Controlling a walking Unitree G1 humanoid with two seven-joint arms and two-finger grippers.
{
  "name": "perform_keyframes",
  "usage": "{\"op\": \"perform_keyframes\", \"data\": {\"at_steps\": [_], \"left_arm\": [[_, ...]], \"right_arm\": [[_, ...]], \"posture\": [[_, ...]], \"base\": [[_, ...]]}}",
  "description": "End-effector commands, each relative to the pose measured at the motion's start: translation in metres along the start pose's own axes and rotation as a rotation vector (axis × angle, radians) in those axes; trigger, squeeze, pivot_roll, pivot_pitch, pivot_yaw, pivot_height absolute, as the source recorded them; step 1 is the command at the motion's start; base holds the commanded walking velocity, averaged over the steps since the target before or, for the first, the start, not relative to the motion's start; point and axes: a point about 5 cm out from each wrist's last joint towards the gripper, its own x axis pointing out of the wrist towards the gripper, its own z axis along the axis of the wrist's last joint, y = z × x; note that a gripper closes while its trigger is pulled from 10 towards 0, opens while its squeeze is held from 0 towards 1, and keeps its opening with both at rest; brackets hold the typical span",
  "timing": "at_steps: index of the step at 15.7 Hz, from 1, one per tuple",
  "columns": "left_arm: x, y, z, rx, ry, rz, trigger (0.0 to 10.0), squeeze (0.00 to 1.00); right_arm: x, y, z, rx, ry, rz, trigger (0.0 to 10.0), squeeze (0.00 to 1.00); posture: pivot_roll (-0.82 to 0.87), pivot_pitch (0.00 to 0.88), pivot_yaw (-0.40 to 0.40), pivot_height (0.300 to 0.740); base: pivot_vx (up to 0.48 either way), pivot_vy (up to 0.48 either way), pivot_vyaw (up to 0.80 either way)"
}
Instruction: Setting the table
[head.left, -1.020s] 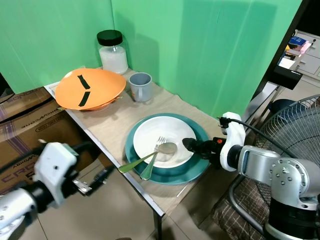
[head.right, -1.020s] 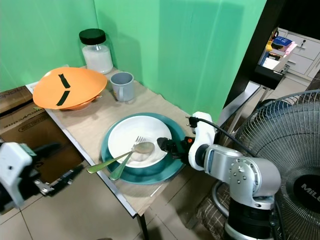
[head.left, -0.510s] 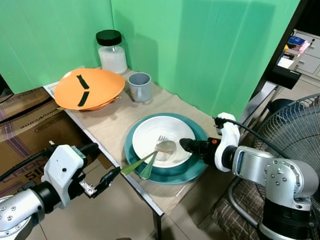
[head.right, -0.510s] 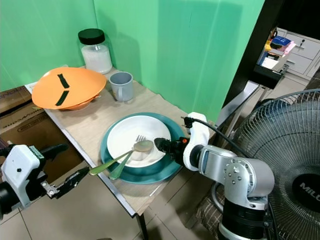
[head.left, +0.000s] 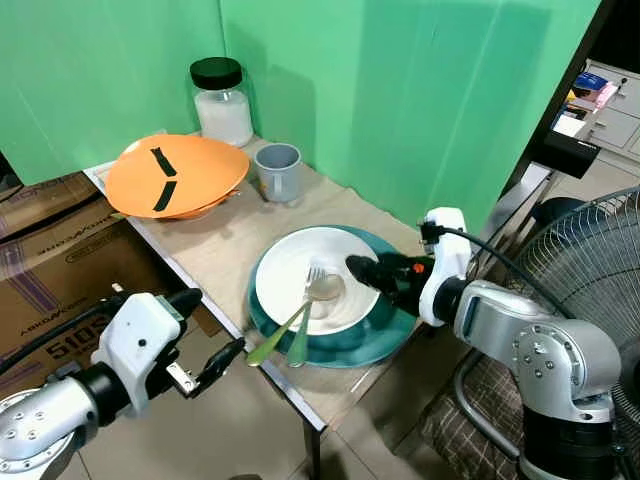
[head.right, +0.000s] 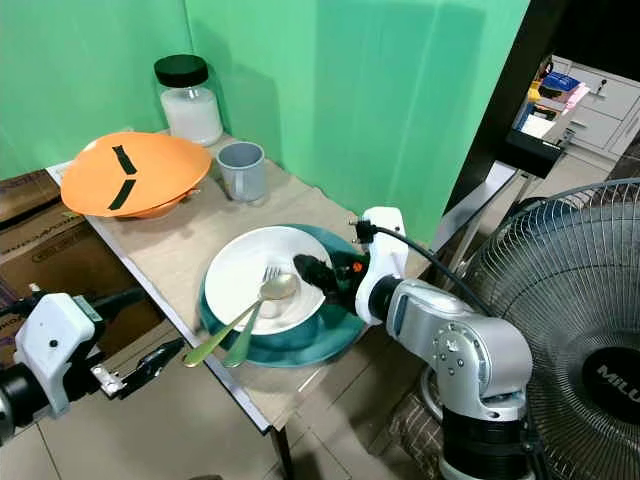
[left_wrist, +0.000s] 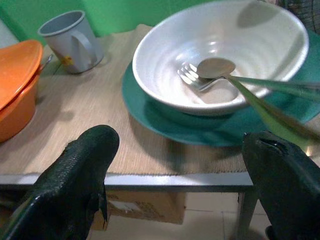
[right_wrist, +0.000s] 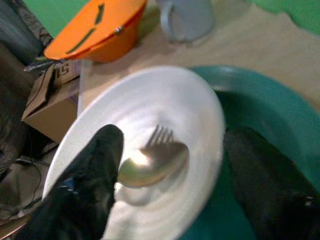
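Observation:
A white bowl (head.left: 290, 275) sits on a teal plate (head.left: 390, 330) near the table's front edge. A spoon (head.left: 322, 289) and a fork (left_wrist: 189, 76) lie in the bowl, their handles sticking out past the table edge. My right gripper (head.left: 365, 270) is open at the bowl's right rim, and the rim runs between its fingers (right_wrist: 90, 185). My left gripper (head.left: 205, 328) is open above and in front of the table edge, facing the plate and close to the handle tips without touching them.
An orange bowl (head.left: 175, 175), a grey mug (head.left: 280, 170) and a black-lidded jar (head.left: 222, 100) stand at the table's back left. Cardboard boxes (head.left: 50, 260) sit on the floor at left. A standing fan (head.left: 600, 260) is at right. Green screens close off the back.
My right gripper moved left onto the bowl's right rim, and the bowl looks slightly shifted left. My left gripper moved slightly toward the table's front edge.

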Motion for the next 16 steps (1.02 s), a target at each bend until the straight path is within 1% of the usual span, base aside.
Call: {"op": "perform_keyframes", "data": {"at_steps": [1,2,3,4,5,6,7,9,10,11,12,13,14,16], "left_arm": [[0.001,0.001,-0.002,0.004,0.005,0.008,10.0,0.00],[0.004,0.001,-0.003,0.011,0.009,0.001,10.0,0.00],[0.004,0.001,-0.003,0.014,0.010,0.000,10.0,0.00],[0.005,0.001,-0.003,0.018,0.010,-0.002,10.0,0.00],[0.005,0.001,-0.003,0.018,0.010,-0.002,10.0,0.00],[0.005,0.002,-0.003,0.021,0.010,-0.001,10.0,0.00],[0.005,0.002,-0.003,0.022,0.010,-0.001,10.0,0.00],[0.005,0.003,-0.002,0.026,0.008,-0.001,10.0,0.00],[0.006,0.003,-0.002,0.028,0.005,-0.002,10.0,0.00],[0.007,0.004,-0.002,0.029,0.004,-0.003,10.0,0.00],[0.009,0.005,-0.001,0.030,-0.003,-0.006,10.0,0.00],[0.010,0.005,0.000,0.029,-0.008,-0.008,10.0,0.00],[0.011,0.004,0.000,0.019,-0.017,-0.016,10.0,0.00],[0.012,0.001,0.002,-0.004,-0.031,-0.045,10.0,0.00]], "right_arm": [[0.001,0.002,0.003,-0.020,-0.015,0.026,10.0,1.00],[0.012,0.002,0.004,-0.112,-0.008,0.049,10.0,1.00],[0.015,0.002,0.003,-0.135,0.000,0.045,10.0,1.00],[0.021,-0.003,0.001,-0.180,0.014,0.019,10.0,1.00],[0.021,-0.003,0.001,-0.180,0.014,0.019,10.0,1.00],[0.026,-0.009,0.001,-0.216,0.019,-0.019,10.0,1.00],[0.028,-0.012,0.002,-0.228,0.010,-0.039,10.0,1.00],[0.031,-0.017,0.018,-0.256,-0.091,-0.052,10.0,1.00],[0.033,-0.018,0.023,-0.274,-0.120,-0.043,10.0,1.00],[0.034,-0.020,0.023,-0.302,-0.118,-0.049,10.0,1.00],[0.037,-0.021,0.021,-0.335,-0.082,-0.032,10.0,1.00],[0.038,-0.022,0.019,-0.345,-0.061,-0.018,10.0,1.00],[0.039,-0.023,0.012,-0.373,-0.011,0.009,10.0,0.00],[0.039,-0.030,0.002,-0.382,0.057,0.018,10.0,0.00]], "posture": [[0.12,0.000,-0.014,0.740],[0.12,0.000,-0.015,0.740],[0.12,0.000,-0.014,0.740],[0.12,0.000,-0.015,0.740],[0.12,0.000,-0.015,0.740],[0.13,0.000,-0.013,0.740],[0.13,0.000,-0.013,0.740],[0.13,0.000,-0.013,0.740],[0.12,0.000,-0.007,0.740],[0.12,0.000,-0.008,0.740],[0.12,0.000,-0.010,0.740],[0.12,0.000,-0.010,0.740],[0.12,0.000,-0.009,0.740],[0.12,0.000,-0.008,0.740]], "base": [[0.000,0.000,0.00],[0.000,0.000,0.00],[0.000,0.000,0.00],[0.000,0.000,0.00],[0.000,0.000,0.00],[0.000,0.000,0.00],[0.000,0.000,0.00],[0.000,0.000,0.00],[0.000,0.000,0.00],[0.000,0.000,0.00],[0.000,0.000,0.00],[0.000,0.000,0.00],[0.000,0.000,0.00],[0.000,0.000,0.00]]}}
